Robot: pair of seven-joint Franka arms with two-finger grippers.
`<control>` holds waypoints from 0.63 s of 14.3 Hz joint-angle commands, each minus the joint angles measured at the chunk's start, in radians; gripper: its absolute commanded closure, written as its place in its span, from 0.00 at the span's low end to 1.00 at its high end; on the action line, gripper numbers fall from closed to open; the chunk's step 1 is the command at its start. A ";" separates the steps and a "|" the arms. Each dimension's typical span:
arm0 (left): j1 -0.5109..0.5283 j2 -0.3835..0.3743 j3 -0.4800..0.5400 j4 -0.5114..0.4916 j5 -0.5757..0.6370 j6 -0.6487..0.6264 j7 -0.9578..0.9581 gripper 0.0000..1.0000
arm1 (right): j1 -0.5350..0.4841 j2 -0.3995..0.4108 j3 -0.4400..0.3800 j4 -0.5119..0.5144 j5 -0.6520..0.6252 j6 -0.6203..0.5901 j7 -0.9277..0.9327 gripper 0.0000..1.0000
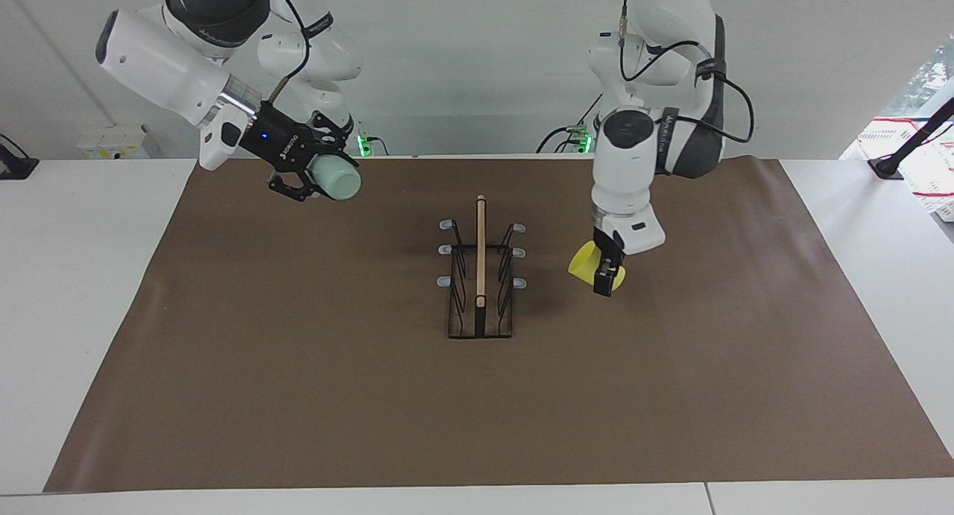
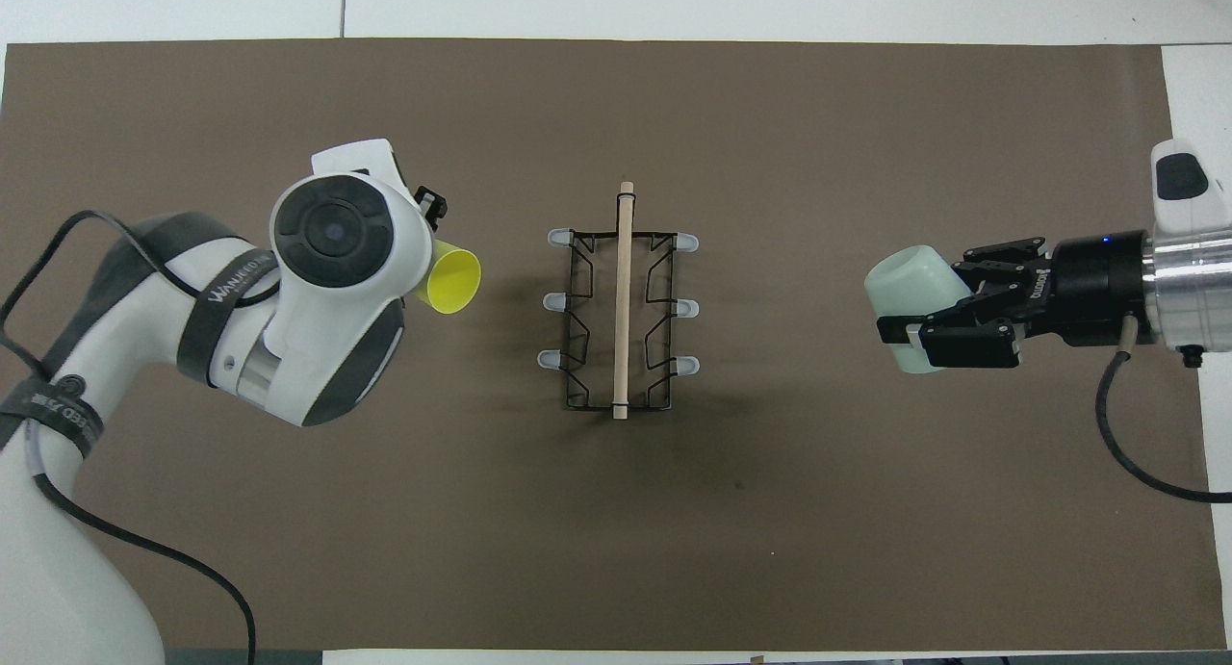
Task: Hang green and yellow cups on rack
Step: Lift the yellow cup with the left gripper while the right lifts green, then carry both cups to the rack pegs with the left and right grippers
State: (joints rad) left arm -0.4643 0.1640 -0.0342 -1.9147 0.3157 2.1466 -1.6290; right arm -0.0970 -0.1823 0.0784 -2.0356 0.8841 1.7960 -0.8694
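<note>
Matt plastic cups (image 1: 337, 178); black wire rack (image 1: 481, 276), wooden bar; matt brown paper mat (image 1: 298, 366).

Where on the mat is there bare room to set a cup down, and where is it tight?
Bare brown mat runs along the edge farthest from the robots, and around the rack at both arms' ends. It is tight beside the rack's prongs toward the left arm's end, where the left hand holds the yellow cup low.

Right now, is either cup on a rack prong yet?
No. The yellow cup is in the left gripper beside the rack; the green cup is in the raised right gripper.
</note>
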 commanded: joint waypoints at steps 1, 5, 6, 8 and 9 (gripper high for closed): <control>-0.097 -0.052 0.017 -0.027 0.112 -0.089 -0.129 1.00 | 0.022 -0.084 0.009 -0.150 0.189 0.122 -0.123 1.00; -0.206 -0.081 0.017 -0.052 0.145 -0.157 -0.218 1.00 | 0.161 -0.129 0.009 -0.248 0.453 0.325 -0.216 1.00; -0.227 -0.096 0.017 -0.069 0.155 -0.165 -0.221 1.00 | 0.189 -0.129 0.009 -0.268 0.539 0.374 -0.290 1.00; -0.250 -0.107 0.017 -0.101 0.184 -0.165 -0.253 1.00 | 0.256 -0.129 0.009 -0.313 0.726 0.451 -0.426 1.00; -0.258 -0.109 0.017 -0.109 0.192 -0.166 -0.267 1.00 | 0.275 -0.126 0.009 -0.327 0.775 0.476 -0.474 1.00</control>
State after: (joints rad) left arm -0.6943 0.0953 -0.0337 -1.9703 0.4722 1.9878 -1.8585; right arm 0.1498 -0.2850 0.0885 -2.3068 1.5542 2.2267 -1.2435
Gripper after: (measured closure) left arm 0.352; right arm 0.317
